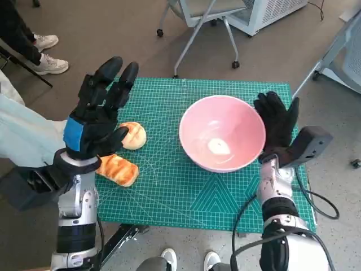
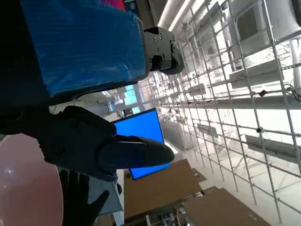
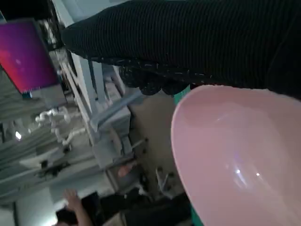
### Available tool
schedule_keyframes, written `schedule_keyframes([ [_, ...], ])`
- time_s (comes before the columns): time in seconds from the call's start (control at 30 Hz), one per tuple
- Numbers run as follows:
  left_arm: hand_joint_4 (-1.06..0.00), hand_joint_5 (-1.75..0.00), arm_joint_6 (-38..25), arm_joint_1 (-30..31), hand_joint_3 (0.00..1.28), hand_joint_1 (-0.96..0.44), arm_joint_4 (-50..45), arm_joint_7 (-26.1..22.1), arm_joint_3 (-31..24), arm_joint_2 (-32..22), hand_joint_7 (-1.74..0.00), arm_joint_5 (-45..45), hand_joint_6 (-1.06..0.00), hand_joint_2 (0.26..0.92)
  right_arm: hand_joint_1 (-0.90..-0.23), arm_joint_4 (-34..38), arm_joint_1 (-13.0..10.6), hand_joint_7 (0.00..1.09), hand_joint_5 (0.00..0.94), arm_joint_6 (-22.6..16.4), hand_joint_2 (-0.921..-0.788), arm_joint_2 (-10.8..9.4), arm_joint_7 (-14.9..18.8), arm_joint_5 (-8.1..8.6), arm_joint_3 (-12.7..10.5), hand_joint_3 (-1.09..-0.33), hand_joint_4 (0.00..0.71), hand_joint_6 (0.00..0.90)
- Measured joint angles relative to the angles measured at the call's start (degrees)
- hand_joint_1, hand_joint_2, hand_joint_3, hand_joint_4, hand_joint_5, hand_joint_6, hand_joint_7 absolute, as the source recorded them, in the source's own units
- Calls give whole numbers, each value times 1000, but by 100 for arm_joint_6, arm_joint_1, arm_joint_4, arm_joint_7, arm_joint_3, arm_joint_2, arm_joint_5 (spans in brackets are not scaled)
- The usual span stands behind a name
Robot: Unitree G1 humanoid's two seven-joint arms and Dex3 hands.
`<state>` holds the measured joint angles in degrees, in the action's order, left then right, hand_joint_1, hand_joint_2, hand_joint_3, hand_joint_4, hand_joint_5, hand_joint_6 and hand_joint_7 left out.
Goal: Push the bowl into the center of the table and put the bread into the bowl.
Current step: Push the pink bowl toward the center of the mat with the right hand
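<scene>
1. Showed the right hand as a dark knitted band, lying against the rim of the bowl.
2. Showed the bowl pink, glossy inside, with small glints of light.
3. Showed a strip of green mat between glove and bowl.
4. Showed a magenta screen, pale metal framing and a person's raised hand beyond, blurred.

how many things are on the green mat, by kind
Pink bowl: 1
Round bread roll: 1
Long toasted bread: 1
Total: 3 things on the green mat. The bowl holds no bread yet.
</scene>
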<state>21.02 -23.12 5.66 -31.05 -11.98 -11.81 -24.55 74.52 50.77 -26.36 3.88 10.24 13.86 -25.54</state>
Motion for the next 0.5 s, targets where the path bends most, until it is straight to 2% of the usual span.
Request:
schedule_keyframes([
  [0.5,-181,-7,0,211,373,-671,-165,168,-88,-37,-485,-4,1,921,-572,54,193,280,10,287,-921,-266,27,-7,-6,-935,145,173],
])
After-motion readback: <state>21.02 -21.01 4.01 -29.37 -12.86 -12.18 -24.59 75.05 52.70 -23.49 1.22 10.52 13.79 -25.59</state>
